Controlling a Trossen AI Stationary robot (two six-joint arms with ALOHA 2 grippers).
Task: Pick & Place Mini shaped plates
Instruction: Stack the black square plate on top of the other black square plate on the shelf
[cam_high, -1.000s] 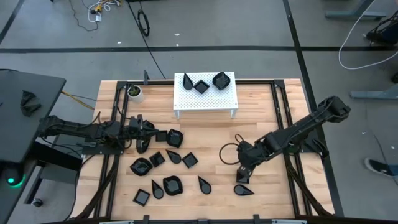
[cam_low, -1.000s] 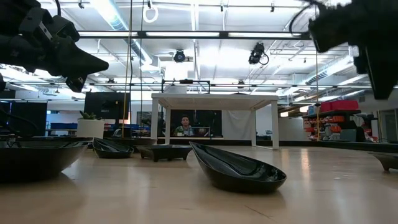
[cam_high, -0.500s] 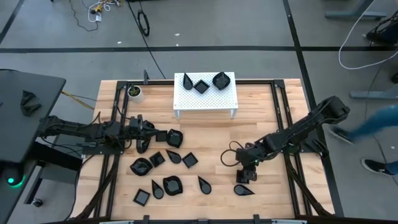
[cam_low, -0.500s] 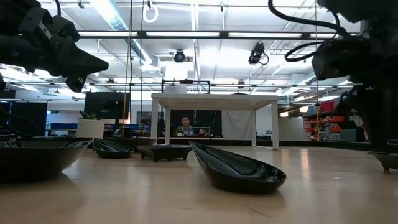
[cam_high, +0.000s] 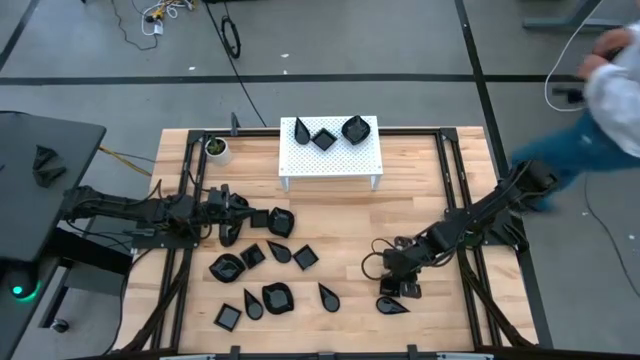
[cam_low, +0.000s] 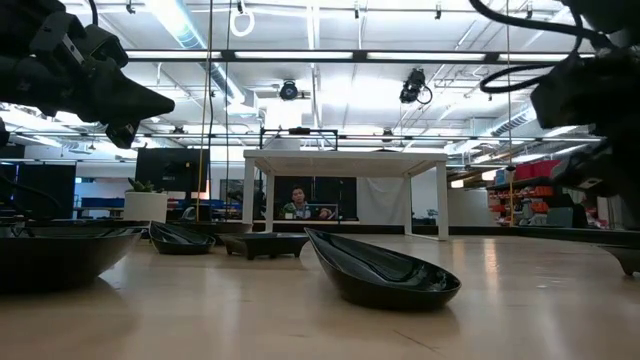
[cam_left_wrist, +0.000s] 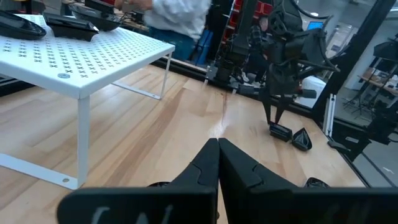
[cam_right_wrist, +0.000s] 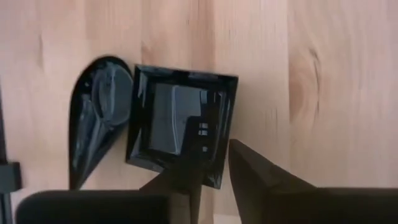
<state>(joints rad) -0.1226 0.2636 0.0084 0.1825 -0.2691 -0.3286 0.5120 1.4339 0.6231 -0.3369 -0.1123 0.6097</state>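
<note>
Two small black dishes lie side by side on the bench (cam_high: 420, 190) beneath the right claw (cam_high: 398, 272): a square plate (cam_right_wrist: 181, 126) touching a teardrop plate (cam_right_wrist: 96, 127). The claw's fingers stand partly apart astride the square's near rim, one inside the dish, one outside, nothing yet lifted. A clean pinch likely means seating squarely on that rim without nudging the teardrop. The left claw (cam_left_wrist: 217, 158), shut and empty, waits by the main cluster.

Overhead, table-level, 2 wrist views
</note>
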